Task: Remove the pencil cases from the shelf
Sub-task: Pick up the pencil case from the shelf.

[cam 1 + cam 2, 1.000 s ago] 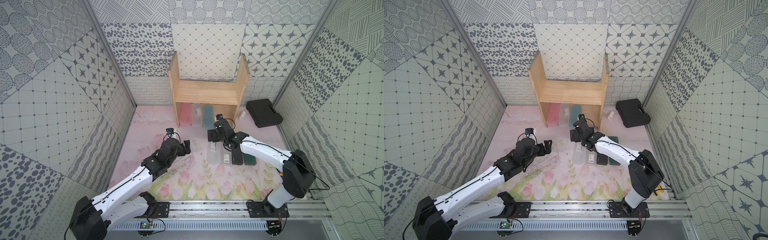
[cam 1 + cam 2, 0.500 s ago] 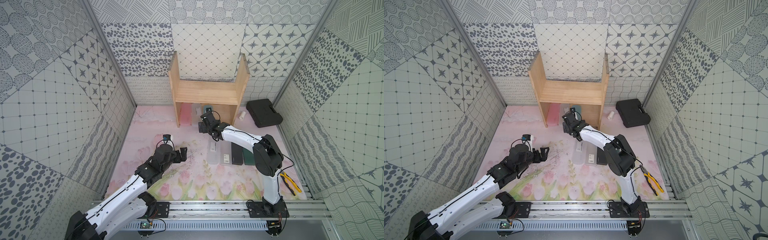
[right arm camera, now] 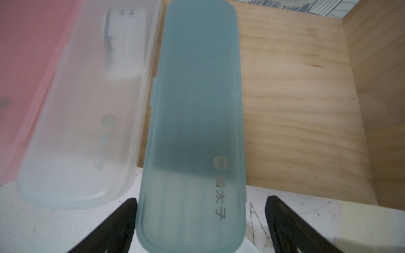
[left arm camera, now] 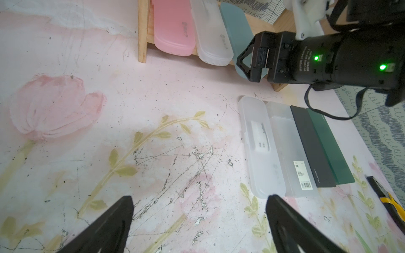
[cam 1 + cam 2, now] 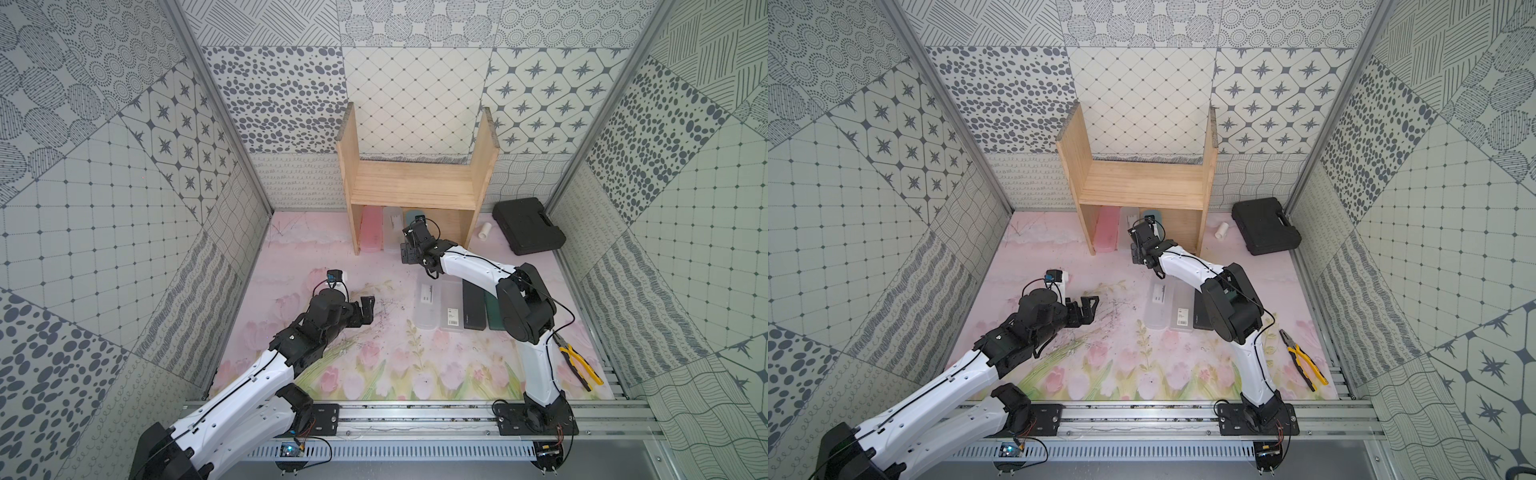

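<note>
The wooden shelf stands at the back centre. Its bottom tier holds three pencil cases side by side: pink, frosted clear and light blue, their front ends jutting past the board. My right gripper is open and straddles the front end of the light blue case; one finger is close against it, and the other stands apart. Two frosted cases, a black one and a dark green one lie in a row on the mat. My left gripper hovers open over bare mat, to their left.
A large black moulded case and a small white cylinder lie to the right of the shelf. Yellow-handled pliers rest near the front right. Patterned walls close in on three sides. The shelf's upper board carries nothing.
My right arm swung from above the row of cases on the mat back to the shelf front, onto the light blue case. My left arm moved only a little.
</note>
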`<state>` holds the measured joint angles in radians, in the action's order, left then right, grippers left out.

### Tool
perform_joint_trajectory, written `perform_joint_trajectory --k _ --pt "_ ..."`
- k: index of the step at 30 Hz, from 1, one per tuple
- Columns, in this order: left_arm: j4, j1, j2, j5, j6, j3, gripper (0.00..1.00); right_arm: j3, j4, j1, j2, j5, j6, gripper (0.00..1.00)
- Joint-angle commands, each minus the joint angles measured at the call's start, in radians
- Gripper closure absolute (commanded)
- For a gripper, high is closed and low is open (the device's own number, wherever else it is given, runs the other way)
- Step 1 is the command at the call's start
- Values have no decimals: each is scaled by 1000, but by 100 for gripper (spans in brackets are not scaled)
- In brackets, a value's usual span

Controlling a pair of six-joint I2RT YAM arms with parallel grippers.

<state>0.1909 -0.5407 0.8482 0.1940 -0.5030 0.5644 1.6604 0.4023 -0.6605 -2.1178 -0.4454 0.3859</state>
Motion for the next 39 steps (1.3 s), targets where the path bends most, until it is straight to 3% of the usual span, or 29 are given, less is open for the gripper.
perform_joint_trajectory --k 1,33,39 --pt "-5 5 -2 -5 15 2 0 36 11 6 -29 4 14 5" --pt "-7 5 5 3 15 0 0 143 15 41 -118 26 -25 13" --pt "-7 5 5 4 15 1 0 144 17 44 -119 27 -22 21"
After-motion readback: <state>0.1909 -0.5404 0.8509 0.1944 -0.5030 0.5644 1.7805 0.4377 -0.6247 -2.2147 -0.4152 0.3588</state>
